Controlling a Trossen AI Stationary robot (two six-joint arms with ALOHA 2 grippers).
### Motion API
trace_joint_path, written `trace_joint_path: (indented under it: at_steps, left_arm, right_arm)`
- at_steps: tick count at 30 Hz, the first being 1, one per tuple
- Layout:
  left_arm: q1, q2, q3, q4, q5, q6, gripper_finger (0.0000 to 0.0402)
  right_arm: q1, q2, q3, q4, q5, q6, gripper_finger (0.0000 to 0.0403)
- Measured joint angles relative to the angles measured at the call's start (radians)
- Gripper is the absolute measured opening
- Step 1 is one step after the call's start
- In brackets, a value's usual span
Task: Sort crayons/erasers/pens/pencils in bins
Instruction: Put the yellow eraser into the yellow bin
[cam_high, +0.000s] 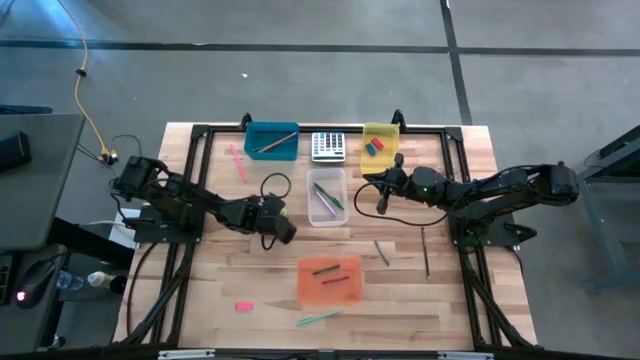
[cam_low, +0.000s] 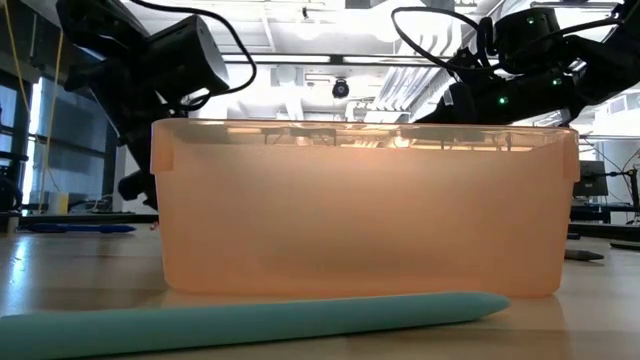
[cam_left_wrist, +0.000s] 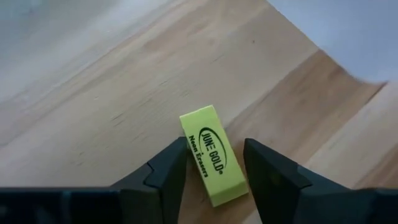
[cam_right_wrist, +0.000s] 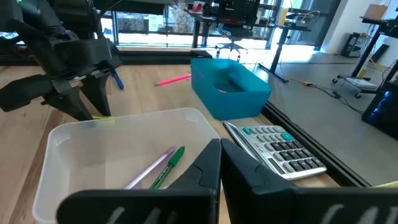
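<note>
The left gripper (cam_left_wrist: 214, 163) is partly open and closing, its two fingers (cam_left_wrist: 171, 165) straddling a yellow-green eraser (cam_left_wrist: 211, 154) that lies flat on the bench; nothing is gripped yet. The eraser's long axis runs forward between the fingers, so they face its long sides and closing should catch it across the short width. In the high view this gripper (cam_high: 283, 231) is left of the bench's centre, just left of the clear bin (cam_high: 327, 197). The yellow bin (cam_high: 380, 141), already holding erasers, sits at the far edge toward the right corner, so a carry across the bench looks likely. The right gripper (cam_high: 381, 199) hangs closed and empty near the clear bin's right side, waiting.
</note>
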Motion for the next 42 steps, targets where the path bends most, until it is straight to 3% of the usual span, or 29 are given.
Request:
trace_joint_path:
  at_steps: [16, 30, 42]
  left_arm:
    - [0.042, -0.107, -0.007, -0.13, 0.127, 0.282, 0.0047]
    - [0.124, -0.251, -0.005, -0.142, 0.16, 0.456, 0.0042]
    - [0.143, -0.262, -0.003, -0.003, 0.145, 0.597, 0.0042]
  right_arm:
    - [0.0, 0.0, 0.0, -0.001, 0.0, 0.001, 0.0]
    - [0.0, 0.0, 0.0, -0.001, -0.001, 0.012, 0.0]
    - [0.0, 0.0, 0.005, 0.036, -0.044, 0.195, 0.0]
